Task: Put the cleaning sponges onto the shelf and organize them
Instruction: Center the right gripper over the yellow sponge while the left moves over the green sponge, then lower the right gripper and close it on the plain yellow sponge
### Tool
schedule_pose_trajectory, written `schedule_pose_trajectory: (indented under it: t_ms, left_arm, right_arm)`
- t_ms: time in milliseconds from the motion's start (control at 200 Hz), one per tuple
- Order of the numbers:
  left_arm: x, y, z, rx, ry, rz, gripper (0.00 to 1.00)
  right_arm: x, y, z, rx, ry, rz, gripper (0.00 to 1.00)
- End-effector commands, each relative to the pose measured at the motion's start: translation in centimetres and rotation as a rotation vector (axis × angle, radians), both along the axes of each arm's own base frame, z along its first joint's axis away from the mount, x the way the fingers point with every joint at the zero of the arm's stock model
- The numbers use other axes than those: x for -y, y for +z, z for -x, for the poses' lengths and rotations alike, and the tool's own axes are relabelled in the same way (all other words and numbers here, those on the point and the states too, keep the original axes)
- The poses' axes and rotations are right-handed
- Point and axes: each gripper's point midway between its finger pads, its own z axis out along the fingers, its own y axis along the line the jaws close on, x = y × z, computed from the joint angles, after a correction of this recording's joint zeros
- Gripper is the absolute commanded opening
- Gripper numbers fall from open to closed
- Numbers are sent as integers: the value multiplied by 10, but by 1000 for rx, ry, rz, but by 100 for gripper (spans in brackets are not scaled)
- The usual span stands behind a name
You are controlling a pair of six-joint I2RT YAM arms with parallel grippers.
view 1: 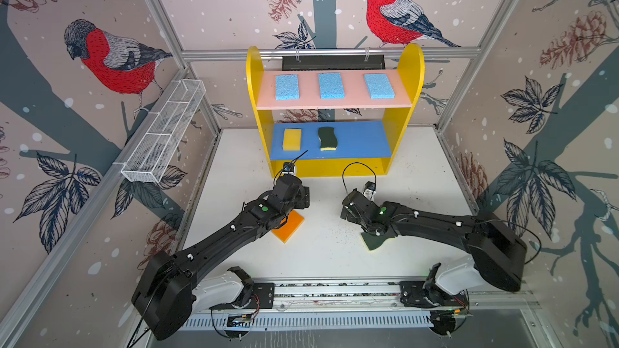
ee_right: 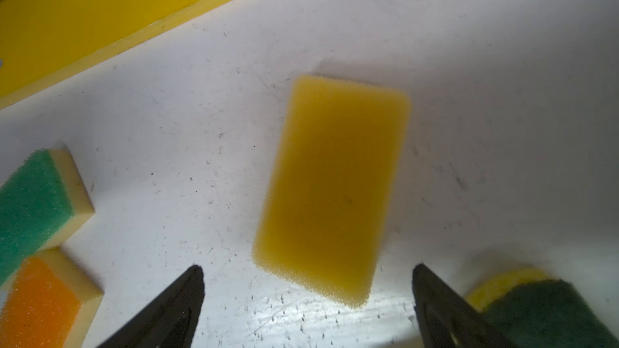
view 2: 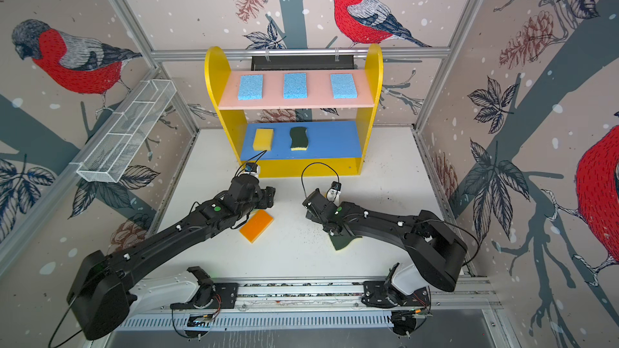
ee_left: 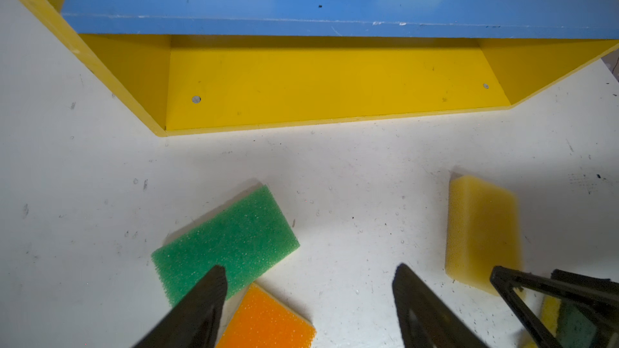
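Five sponges sit on the shelf [view 1: 407, 71] in both top views: three light-blue sponges [view 1: 331, 86] are spaced along the pink top board, and the shelved yellow block [view 1: 292, 139] and shelved scourer [view 1: 327, 138] share the blue middle board, whose right half is bare. Down on the white table [view 1: 335, 256], the orange-topped sponge [view 1: 290, 227] pokes out from under the left arm and the loose scourer [view 2: 341, 242] from under the right arm. Over to the left wrist view: the left gripper [ee_left: 310, 266] hangs with jaws apart and nothing between them. The green-topped sponge [ee_left: 227, 242] lies up against the orange one by one finger, and the shelf's bottom tier beyond is bare. Right wrist view now: the right gripper [ee_right: 308, 266] is spread wide and empty, with the loose yellow block [ee_right: 331, 189] flat just ahead of the gap. I'd call this the approach to that block. Next move, by my reading: drop forward until the fingers straddle its narrow width, close gently because foam squashes, then carry it to the blue board.
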Motion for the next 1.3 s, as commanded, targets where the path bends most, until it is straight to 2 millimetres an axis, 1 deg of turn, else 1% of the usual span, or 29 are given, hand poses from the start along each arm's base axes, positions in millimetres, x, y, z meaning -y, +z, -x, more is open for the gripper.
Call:
schedule_pose_trajectory:
  t_ms: [0, 160, 265, 450, 650, 755, 825, 941, 1046, 1146, 1231, 1296]
  left_arm:
    - [4, 1, -4, 15, 9, 42, 79]
    - [0, -6, -1, 2, 14, 39, 79]
    - [-5, -5, -2, 10, 25, 35, 80]
    - [-5, -1, -4, 21, 26, 46, 80]
    - [-5, -7, -5, 7, 27, 35, 80]
    - [-7, -7, -6, 7, 33, 32, 80]
    - [-12, -6, -6, 13, 61, 23, 80]
    - [-22, 2, -5, 39, 94, 25, 81]
    - [-32, -1, -4, 17, 135, 43, 81]
    - [-50, -9, -1, -7, 204, 53, 81]
    - [-63, -8, 0, 0, 241, 70, 81]
    - [-69, -8, 1, 1, 253, 79, 81]
  right_arm:
    - [2, -8, 0, -38, -37, 25, 97]
    - [1, -14, -2, -57, -49, 58, 97]
    - [1, -17, -3, -64, -51, 55, 97]
    - [3, -21, -5, -75, -55, 61, 97]
    - [2, -25, -6, -87, -49, 64, 97]
    - [4, -26, -6, -91, -50, 70, 97]
    - [5, -27, -5, -93, -53, 72, 97]
    - [6, -29, -4, -96, -57, 70, 97]
    - [7, -31, -5, -99, -58, 68, 97]
    - [5, -33, -6, -100, -52, 65, 97]
    - [4, -33, -7, -99, -49, 63, 97]
    - [3, -33, -7, -99, -49, 60, 97]
